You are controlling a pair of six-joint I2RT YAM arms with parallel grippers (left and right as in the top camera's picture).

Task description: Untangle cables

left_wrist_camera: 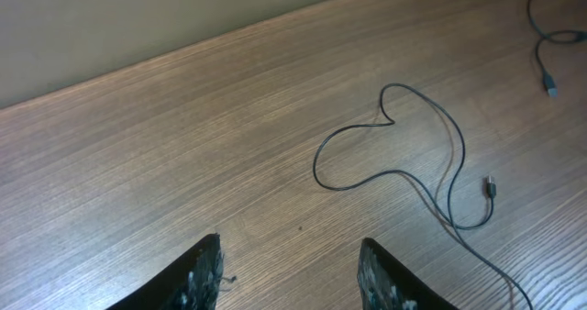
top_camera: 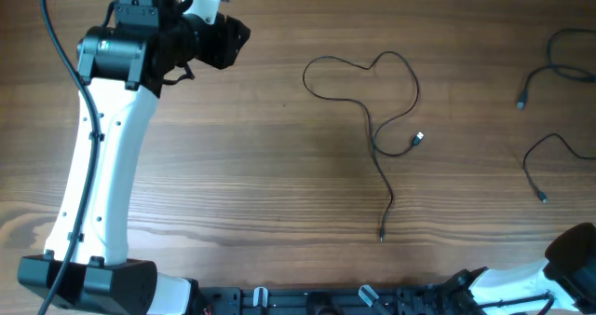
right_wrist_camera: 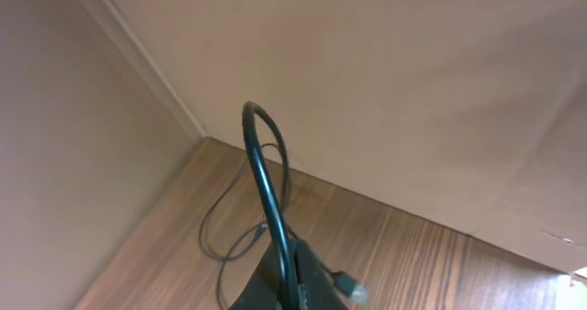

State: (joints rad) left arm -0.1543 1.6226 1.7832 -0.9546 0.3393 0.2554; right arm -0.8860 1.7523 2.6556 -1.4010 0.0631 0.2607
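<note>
One thin black cable (top_camera: 372, 129) lies in a loose loop at the table's middle, with a silver-tipped plug (top_camera: 418, 138); it also shows in the left wrist view (left_wrist_camera: 316, 168). Two more cables (top_camera: 557, 68) (top_camera: 535, 152) lie at the far right. My left gripper (left_wrist_camera: 289, 264) is open and empty, held above the table left of the looped cable, at the top left in the overhead view (top_camera: 233, 40). My right gripper (right_wrist_camera: 293, 273) is shut on a black cable (right_wrist_camera: 261, 163) that arches up from the jaws, its plug (right_wrist_camera: 348, 287) beside the fingers.
The wooden table (top_camera: 233, 166) ends at a beige wall at the back (left_wrist_camera: 138, 16). More cable loops (right_wrist_camera: 225, 223) lie on the table beyond my right gripper, near a wall corner. The right arm (top_camera: 573, 250) sits at the front right corner.
</note>
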